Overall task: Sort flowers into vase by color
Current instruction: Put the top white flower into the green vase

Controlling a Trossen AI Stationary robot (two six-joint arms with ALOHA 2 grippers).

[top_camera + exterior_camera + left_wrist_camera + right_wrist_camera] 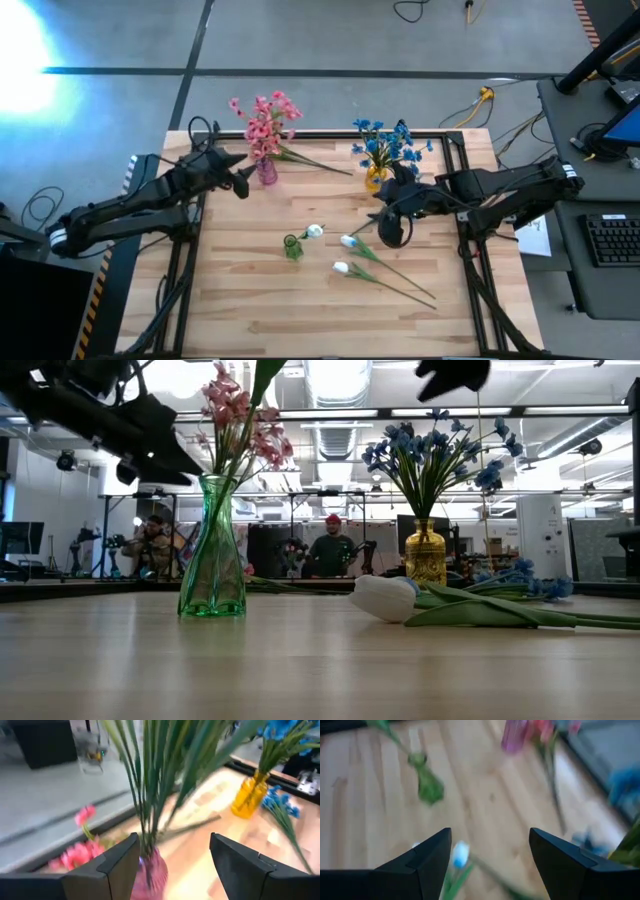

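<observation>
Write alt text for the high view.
Two dark robot arms flank a wooden table: the left gripper by a pink vase of pink flowers, the right gripper near a yellow vase of blue flowers. White flowers lie loose beside a green vase.

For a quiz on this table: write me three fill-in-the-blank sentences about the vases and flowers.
1. The blue flowers stand in the ____ vase.
2. The pink flowers stand in the ____ vase.
3. Two white flowers lie flat on the ____, beside the green vase.

Missing words: yellow; pink; table
</observation>
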